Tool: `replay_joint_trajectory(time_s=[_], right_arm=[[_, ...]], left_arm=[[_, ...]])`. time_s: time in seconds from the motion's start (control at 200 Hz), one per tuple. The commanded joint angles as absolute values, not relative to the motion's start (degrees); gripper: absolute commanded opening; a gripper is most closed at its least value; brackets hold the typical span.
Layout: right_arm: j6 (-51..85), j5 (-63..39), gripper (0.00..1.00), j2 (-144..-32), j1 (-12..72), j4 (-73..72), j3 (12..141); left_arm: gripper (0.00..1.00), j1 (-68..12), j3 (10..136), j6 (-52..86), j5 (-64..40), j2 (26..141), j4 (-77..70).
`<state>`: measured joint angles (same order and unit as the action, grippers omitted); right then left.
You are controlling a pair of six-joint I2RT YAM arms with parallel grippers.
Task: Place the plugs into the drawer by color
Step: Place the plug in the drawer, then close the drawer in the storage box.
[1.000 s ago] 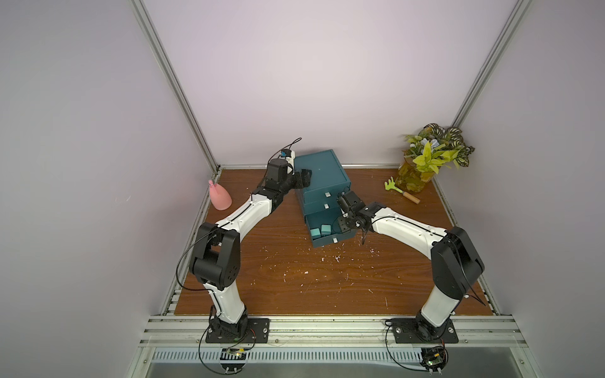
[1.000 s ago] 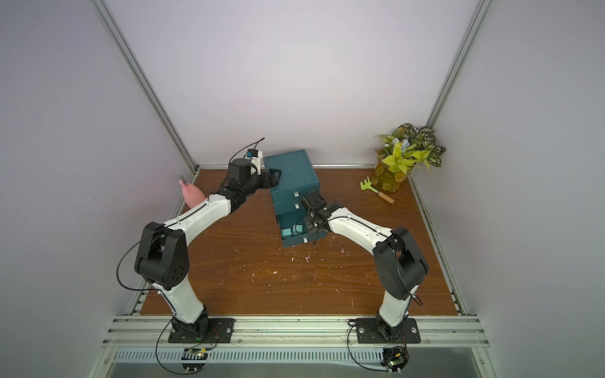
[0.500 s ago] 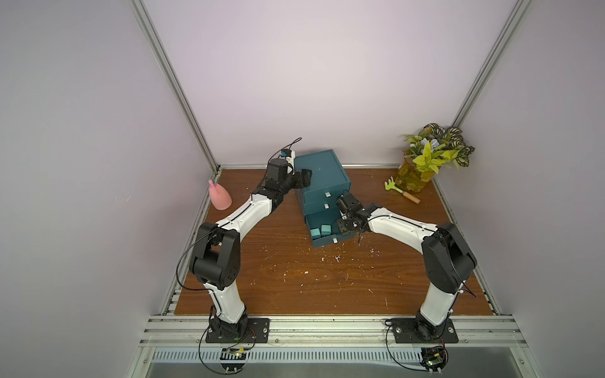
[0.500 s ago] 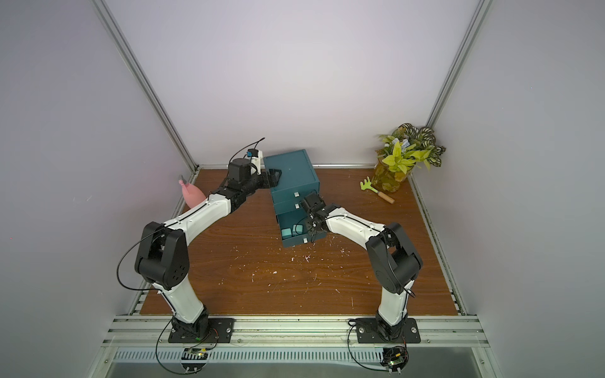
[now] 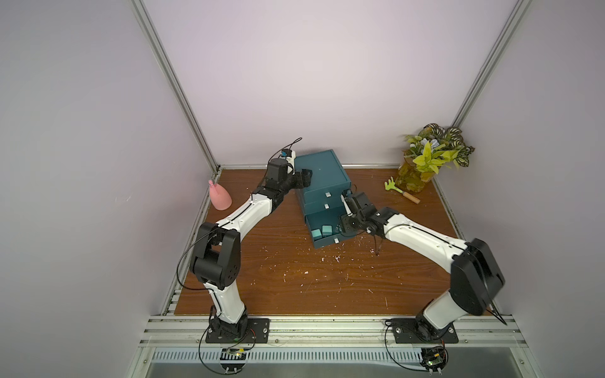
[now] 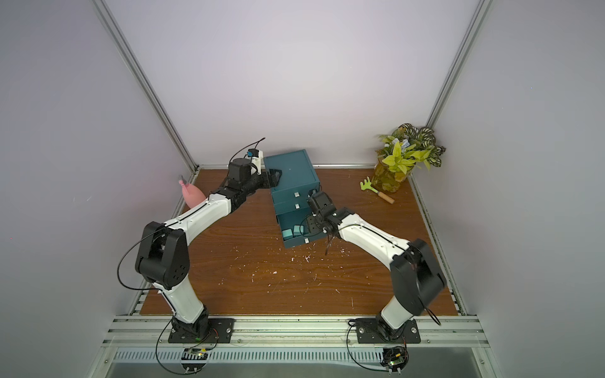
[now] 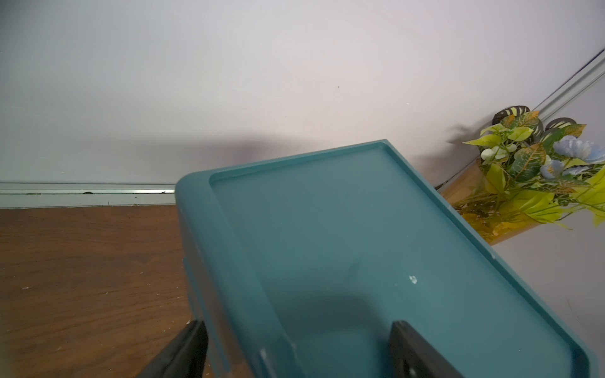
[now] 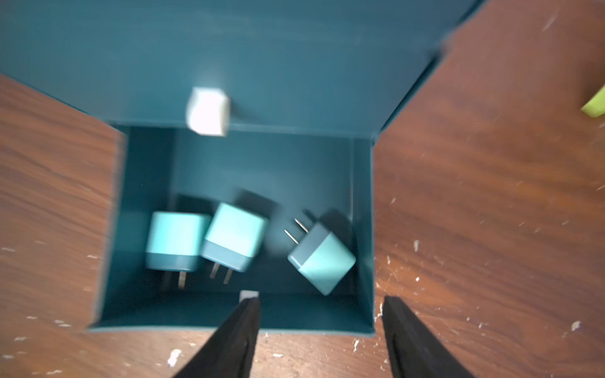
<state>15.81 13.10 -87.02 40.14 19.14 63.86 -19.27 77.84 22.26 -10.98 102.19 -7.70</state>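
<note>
Cabinet of dark teal plastic (image 5: pixel 322 173) is seen mid-frame in both top views, its lowest drawer (image 5: pixel 324 244) pulled out, with three blue-teal cube plugs (image 8: pixel 234 237) laid inside. Above it the right gripper (image 8: pixel 320 301) is held wide and empty, hiding one plug from overhead. The left gripper (image 7: pixel 298 324) is spread astride the cabinet's top edge. A pink spray bottle (image 5: pixel 220 199) is seen at left, a potted plant (image 5: pixel 429 157) upper right.

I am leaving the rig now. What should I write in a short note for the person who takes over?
Left gripper: open, straddling the top edge of the cabinet.
Right gripper: open, empty, above the bottom drawer.
Done: three blue-teal plugs lie in that open drawer; no plug shows on the table.
To do: push it shut. The two upper drawers are shut, contents hidden.
</note>
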Motion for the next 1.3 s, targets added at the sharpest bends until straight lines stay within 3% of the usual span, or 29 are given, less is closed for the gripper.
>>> replay_joint_trajectory(time_s=[0.0,0.18,0.375,0.791,1.296], right_arm=[[18.9,12.4,0.61,-78.9,43.8,5.6,53.1],[21.0,17.7,0.46,-70.6,48.3,-15.2,33.2],[18.8,20.1,0.38,-73.6,50.2,-29.1,25.5],[18.2,16.9,0.32,-86.7,50.2,-37.2,29.1],[20.2,15.9,0.3,-94.8,49.4,-41.0,35.6]], left_arm=[[0.83,-20.5,76.7,20.1,-9.5,105.6,-0.8],[0.83,-20.5,76.6,20.2,-9.9,106.0,-0.9],[0.83,-20.5,76.6,20.3,-9.9,106.1,-0.9],[0.83,-20.5,77.4,19.9,-10.2,106.4,0.0],[0.83,-20.5,77.5,20.1,-10.5,106.4,0.2]])
